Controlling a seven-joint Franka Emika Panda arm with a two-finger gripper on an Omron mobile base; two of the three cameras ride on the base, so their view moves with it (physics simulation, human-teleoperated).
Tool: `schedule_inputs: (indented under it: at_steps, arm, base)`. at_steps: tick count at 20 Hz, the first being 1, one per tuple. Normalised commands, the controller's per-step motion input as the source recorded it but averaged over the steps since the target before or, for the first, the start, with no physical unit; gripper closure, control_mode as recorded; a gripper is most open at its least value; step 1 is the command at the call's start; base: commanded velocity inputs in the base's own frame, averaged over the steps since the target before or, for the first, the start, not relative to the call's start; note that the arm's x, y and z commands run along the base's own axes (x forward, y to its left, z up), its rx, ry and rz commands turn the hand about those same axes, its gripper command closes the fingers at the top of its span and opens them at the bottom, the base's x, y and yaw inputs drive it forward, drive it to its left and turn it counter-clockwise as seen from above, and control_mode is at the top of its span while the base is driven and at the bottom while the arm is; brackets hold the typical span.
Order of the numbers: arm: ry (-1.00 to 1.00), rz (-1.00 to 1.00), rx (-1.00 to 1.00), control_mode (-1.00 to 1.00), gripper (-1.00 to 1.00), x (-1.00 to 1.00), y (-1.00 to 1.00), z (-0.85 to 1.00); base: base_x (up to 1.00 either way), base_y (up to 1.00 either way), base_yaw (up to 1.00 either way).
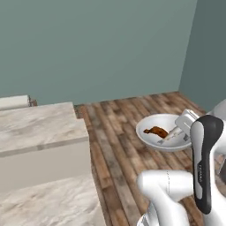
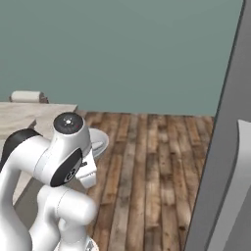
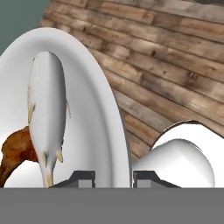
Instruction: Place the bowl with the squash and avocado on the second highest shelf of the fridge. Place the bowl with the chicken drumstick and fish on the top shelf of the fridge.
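We saw the gripper [image 3: 113, 176] clamped on the rim of the white bowl [image 1: 150, 137], at right of centre in the left base view, above the wooden floor [image 1: 114, 145]. Inside lay the chicken drumstick [image 1: 156, 131] and the fish [image 3: 47, 113].

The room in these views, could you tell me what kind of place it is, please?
Most likely a kitchen: a marble-look counter stands on the left, and the gripper carries a white bowl holding a chicken drumstick and a fish over plank flooring.
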Motion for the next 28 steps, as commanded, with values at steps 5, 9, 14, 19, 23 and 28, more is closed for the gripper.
schedule_inputs:
  at_steps: [5,9,14,19,23,28]
  arm:
    - [0.0,0.0,0.0,1.0,1.0,0.0,0.0,0.0]
    - [0.0,0.0,0.0,1.0,1.0,0.0,0.0,0.0]
    - [0.0,0.0,0.0,1.0,1.0,0.0,0.0,0.0]
    - [0.0,0.0,0.0,1.0,1.0,0.0,0.0,0.0]
    - [0.0,0.0,0.0,1.0,1.0,0.0,0.0,0.0]
    - [0.0,0.0,0.0,1.0,1.0,0.0,0.0,0.0]
  base:
    - [0.94,0.0,0.0]
    - [1.0,0.01,0.0]
    - [1.0,0.02,-0.02]
    - [1.0,0.0,-0.08]
    - [1.0,-0.06,-0.26]
    - [0.38,-0.12,-0.71]
